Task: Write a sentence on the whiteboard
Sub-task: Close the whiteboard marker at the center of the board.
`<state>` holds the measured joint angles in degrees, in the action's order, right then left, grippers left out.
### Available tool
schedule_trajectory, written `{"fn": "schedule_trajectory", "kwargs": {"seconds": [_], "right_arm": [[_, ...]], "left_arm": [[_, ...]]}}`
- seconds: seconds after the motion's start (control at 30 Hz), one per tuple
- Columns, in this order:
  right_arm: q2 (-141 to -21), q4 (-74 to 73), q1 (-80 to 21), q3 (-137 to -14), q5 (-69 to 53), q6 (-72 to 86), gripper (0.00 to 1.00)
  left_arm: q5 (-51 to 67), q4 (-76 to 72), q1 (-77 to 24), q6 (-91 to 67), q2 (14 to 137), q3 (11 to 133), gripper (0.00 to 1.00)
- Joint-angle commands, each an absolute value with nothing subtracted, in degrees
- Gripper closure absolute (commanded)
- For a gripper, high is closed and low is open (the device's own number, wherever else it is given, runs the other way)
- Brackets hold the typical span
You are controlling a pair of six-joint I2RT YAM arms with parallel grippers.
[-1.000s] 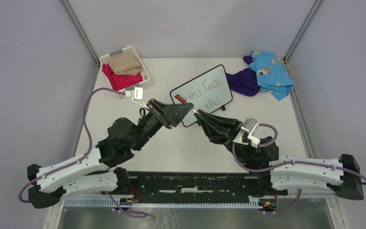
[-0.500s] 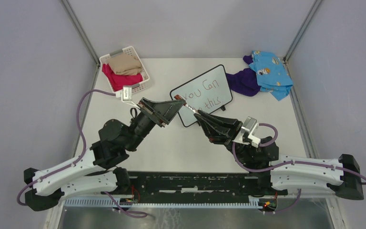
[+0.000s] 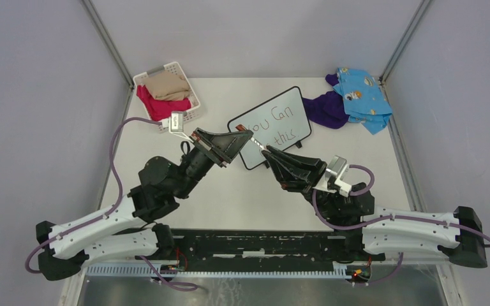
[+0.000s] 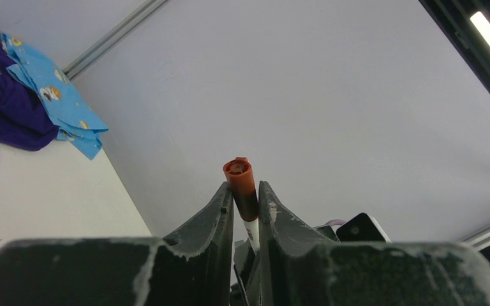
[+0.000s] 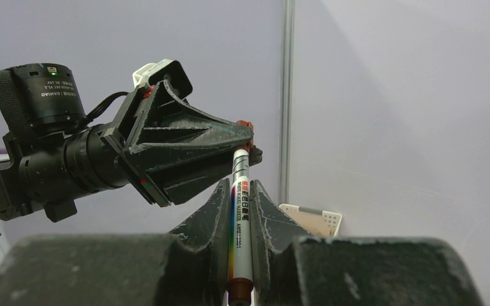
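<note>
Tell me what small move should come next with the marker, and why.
Probably tighten the left end effector on the red cap before moving it: its fingers touch the cap on both sides, while the right end effector clamps the marker barrel.

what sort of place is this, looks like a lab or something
Probably a robot test booth in a lab: two arms bolted to a white table, plain grey walls on metal posts, and staged props, a whiteboard and a basket of clothes.
</note>
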<state>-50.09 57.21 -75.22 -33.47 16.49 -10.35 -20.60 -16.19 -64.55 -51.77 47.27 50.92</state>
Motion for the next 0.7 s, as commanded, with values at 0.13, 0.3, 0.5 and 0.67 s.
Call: {"fn": "schedule_trajectory", "kwargs": {"seconds": [0.13, 0.3, 0.5, 0.67], "right_arm": [[-50.5, 60.3, -75.4, -34.1, 16.4, -10.5, 1.0], [-50.5, 59.5, -75.4, -34.7, 16.3, -11.1, 1.0], [-49.9, 58.8, -75.4, -34.6, 16.2, -11.3, 1.0], [-50.4, 59.1, -75.4, -34.6, 15.9, -11.1, 1.0]], "left_arm": [[-14.0, -21.6, -64.2, -57.6, 51.5, 48.0, 0.85], [-14.5, -21.1, -64.2, -56.7, 50.7, 48.0, 0.75], [-17.8, -17.8, -64.1, -54.3, 47.5, 48.9, 0.47], [-19.7, -15.4, -63.9, -52.3, 44.9, 49.8, 0.38]]}}
